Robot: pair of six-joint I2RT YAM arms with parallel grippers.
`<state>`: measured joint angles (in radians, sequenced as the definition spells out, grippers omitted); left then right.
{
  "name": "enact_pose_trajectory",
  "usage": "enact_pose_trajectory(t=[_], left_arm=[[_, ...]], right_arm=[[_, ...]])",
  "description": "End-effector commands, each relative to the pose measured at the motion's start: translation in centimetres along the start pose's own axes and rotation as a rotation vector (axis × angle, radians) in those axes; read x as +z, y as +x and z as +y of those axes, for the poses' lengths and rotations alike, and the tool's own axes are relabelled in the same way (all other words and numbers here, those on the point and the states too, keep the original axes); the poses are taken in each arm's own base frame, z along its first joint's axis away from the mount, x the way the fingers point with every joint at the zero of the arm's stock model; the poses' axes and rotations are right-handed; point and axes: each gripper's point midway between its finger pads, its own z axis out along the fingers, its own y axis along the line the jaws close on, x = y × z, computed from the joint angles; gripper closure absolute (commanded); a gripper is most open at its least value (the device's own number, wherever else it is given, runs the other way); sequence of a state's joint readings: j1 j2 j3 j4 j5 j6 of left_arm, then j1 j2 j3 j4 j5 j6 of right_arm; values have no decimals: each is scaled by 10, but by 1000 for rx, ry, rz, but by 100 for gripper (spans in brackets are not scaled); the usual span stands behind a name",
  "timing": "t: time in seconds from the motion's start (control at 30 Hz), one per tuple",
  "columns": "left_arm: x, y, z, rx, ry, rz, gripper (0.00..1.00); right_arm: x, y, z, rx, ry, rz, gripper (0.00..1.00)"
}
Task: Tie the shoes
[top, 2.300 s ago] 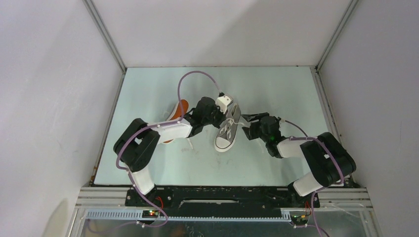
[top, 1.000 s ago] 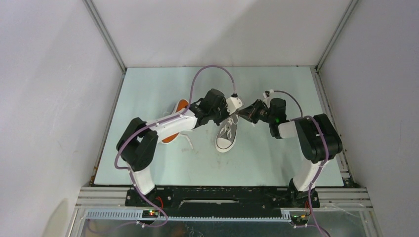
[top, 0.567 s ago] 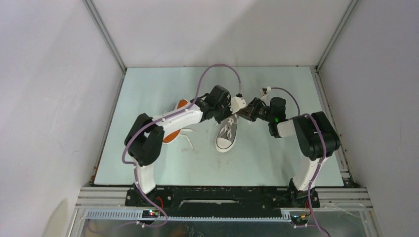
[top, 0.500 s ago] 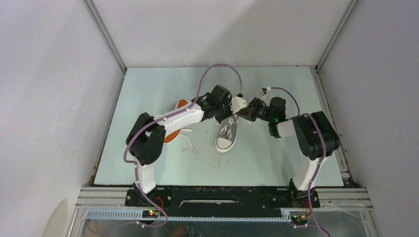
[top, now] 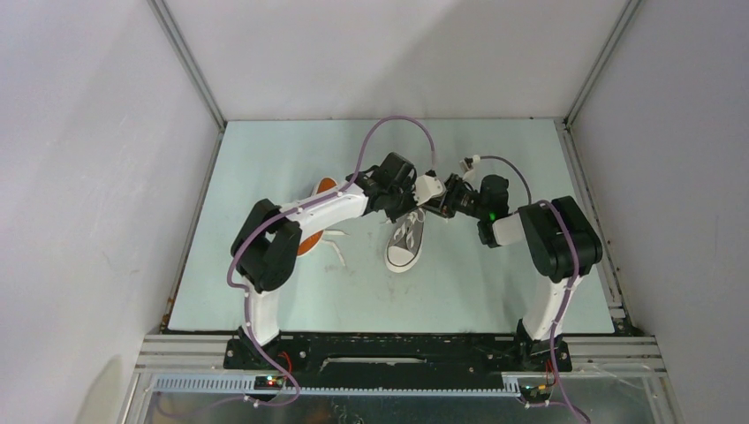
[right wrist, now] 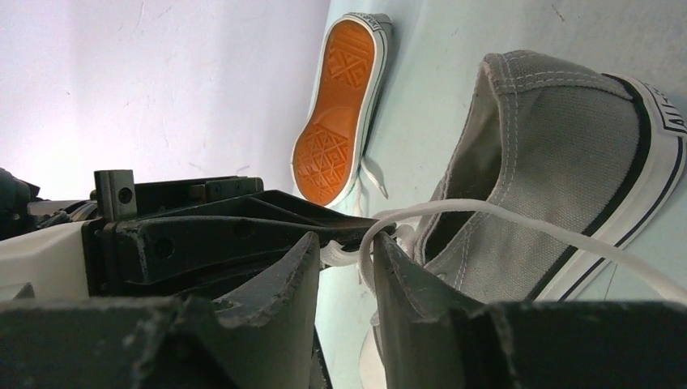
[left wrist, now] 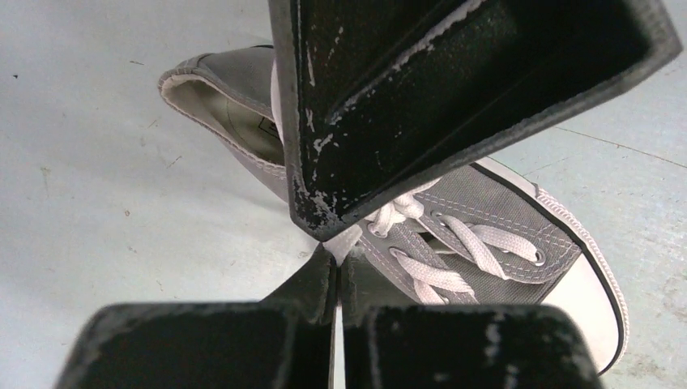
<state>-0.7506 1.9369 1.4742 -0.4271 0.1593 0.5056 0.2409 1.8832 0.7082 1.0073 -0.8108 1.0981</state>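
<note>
One grey shoe [top: 405, 239] stands upright at the table's middle, toe towards the arms, with its white laces loose. The other shoe [top: 311, 223] lies on its side to the left with its orange sole [right wrist: 336, 113] showing, partly hidden by my left arm. My left gripper [top: 421, 200] hangs above the upright shoe's heel, shut on a white lace [left wrist: 350, 243]. My right gripper [top: 442, 200] meets it tip to tip. Its jaws stand a little apart [right wrist: 344, 247], and a lace strand [right wrist: 486, 212] loops over the right fingertip [right wrist: 387, 258].
The pale green table top [top: 495, 283] is ringed by white walls and metal rails [top: 187, 66]. A loose lace end [top: 337, 252] from the tipped shoe lies on the table left of the upright shoe. Purple cables [top: 397, 124] arch over both wrists.
The right gripper has moved up and closer to the left one above the upright shoe's heel. The right gripper swung in from the shoe's right side. In the last half second they have closed in slightly.
</note>
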Motion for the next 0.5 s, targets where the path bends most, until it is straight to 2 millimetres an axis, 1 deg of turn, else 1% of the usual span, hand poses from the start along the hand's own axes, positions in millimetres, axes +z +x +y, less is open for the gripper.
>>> enact_pose_trajectory(t=[0.0,0.13,0.23,0.3,0.43,0.47], left_arm=[[-8,-25,5,28,-1,-63,100],[-8,-29,8,26,-6,-73,100],[-9,-31,8,23,-8,-76,100],[-8,-31,9,23,-13,-72,100],[-8,-31,11,20,-23,-69,100],[-8,-31,12,20,-25,-69,99]], right_arm=[[6,-6,14,-75,-61,1,65],[6,-4,13,-69,-61,5,61],[7,-3,14,-54,-76,10,62],[7,-2,15,-45,-87,15,65],[6,-1,16,-36,-91,21,74],[6,-2,17,-34,-93,21,80]])
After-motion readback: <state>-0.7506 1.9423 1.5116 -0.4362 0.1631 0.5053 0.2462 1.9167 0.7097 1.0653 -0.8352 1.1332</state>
